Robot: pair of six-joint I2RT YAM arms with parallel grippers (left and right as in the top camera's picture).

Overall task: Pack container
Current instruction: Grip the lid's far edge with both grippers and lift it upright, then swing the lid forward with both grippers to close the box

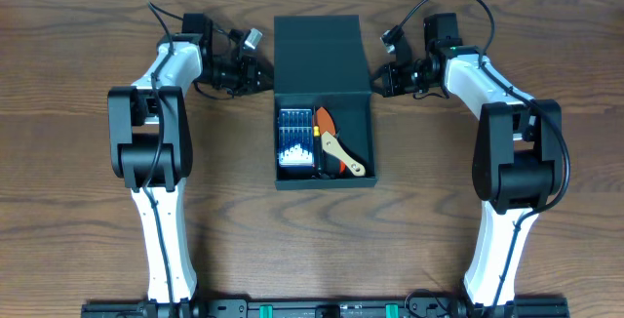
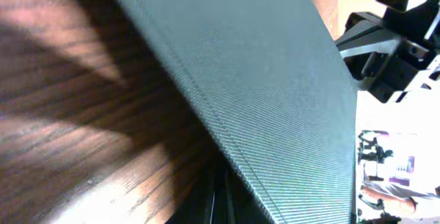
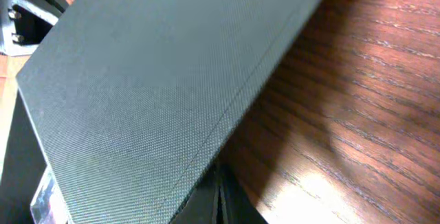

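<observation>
The dark teal-green container [image 1: 324,179] stands open at the table's middle, its flap lid [image 1: 320,55] raised at the back. Inside lie a blue case of bits [image 1: 295,142], an orange-handled tool [image 1: 326,123] and a tan wooden piece [image 1: 344,154]. My left gripper [image 1: 258,72] is at the lid's left edge and my right gripper [image 1: 387,76] is at its right edge. In the left wrist view the lid [image 2: 261,80] fills the frame above my closed fingers [image 2: 221,200]. In the right wrist view the lid [image 3: 151,93] lies over my closed fingers [image 3: 218,200].
The wooden table [image 1: 88,211] spreads round the container. Both arm bases stand at the front edge, left and right. The other arm's black gripper shows past the lid in the left wrist view [image 2: 392,52].
</observation>
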